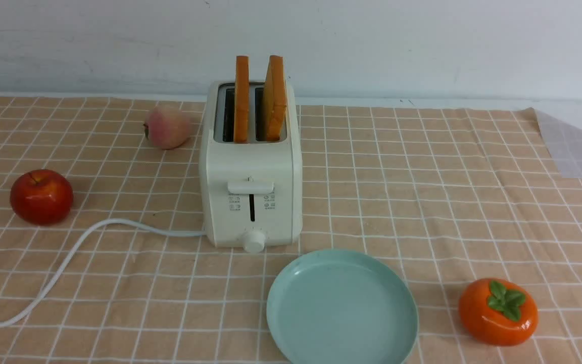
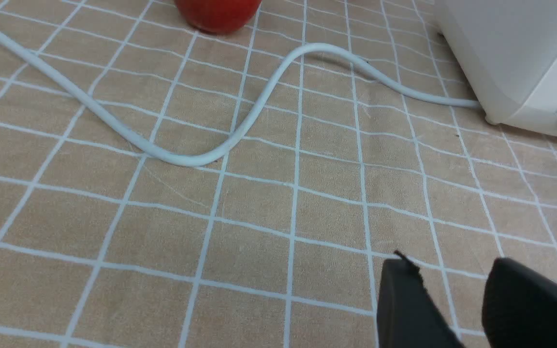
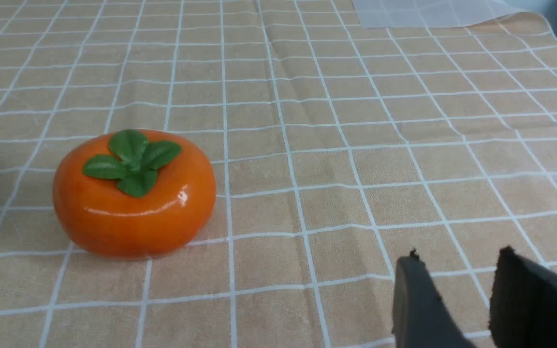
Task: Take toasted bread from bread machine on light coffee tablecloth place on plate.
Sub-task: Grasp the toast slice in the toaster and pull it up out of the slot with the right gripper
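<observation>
Cream-white plastic is facing you on the bread machine point(image 1: 250, 172), and the small grey markings beside its lever slot are showing too small for you to read. Your left gripper point(image 2: 448, 270) is hanging low over the light coffee tablecloth point(image 1: 422, 192) with its dark jaws parted by a modest gap, only cloth showing between them. Your right gripper point(image 3: 458, 258) is sitting the same way, released and gripping nothing. The toasted bread point(image 1: 241, 101) is standing upright in the machine's two slots, sticking out above the top, the right slice point(image 1: 275, 101) tilting slightly. The plate point(image 1: 341, 308) is lying just in front of the machine. You are seeing a white cord point(image 1: 68, 258) snaking leftward, a red apple point(image 1: 41, 196) and a peach point(image 1: 167, 127) on the left, and an orange persimmon point(image 1: 498, 312) lying right of the plate, near your right gripper.
</observation>
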Available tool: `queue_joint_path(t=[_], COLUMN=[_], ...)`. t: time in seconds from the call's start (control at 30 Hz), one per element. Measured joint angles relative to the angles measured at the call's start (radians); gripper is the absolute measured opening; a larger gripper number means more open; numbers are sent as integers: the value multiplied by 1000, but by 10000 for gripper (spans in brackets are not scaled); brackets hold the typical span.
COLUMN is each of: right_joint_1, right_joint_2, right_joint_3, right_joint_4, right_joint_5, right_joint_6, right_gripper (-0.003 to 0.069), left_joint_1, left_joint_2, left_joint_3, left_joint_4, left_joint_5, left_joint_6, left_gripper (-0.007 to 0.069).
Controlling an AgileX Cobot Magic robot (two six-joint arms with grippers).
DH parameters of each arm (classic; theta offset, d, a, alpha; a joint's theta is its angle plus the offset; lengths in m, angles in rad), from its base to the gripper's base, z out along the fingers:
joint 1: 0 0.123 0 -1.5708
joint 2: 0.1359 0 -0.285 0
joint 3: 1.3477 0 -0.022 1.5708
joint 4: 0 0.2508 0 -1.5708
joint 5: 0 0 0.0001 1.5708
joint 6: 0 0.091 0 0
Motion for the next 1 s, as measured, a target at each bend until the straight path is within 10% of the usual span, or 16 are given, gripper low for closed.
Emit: queue_joint_path(t=[1.0], right_joint_1=[0], right_joint_2=[0], right_joint_3=[2], right_joint_4=[-194], right_joint_5=[9], right_joint_6=[0], right_gripper=[239], left_joint_1=[0], left_joint_2=[0], left_joint_3=[0], left_joint_4=[-54], left_joint_5=[-81], left_joint_6=[0], left_gripper=[238])
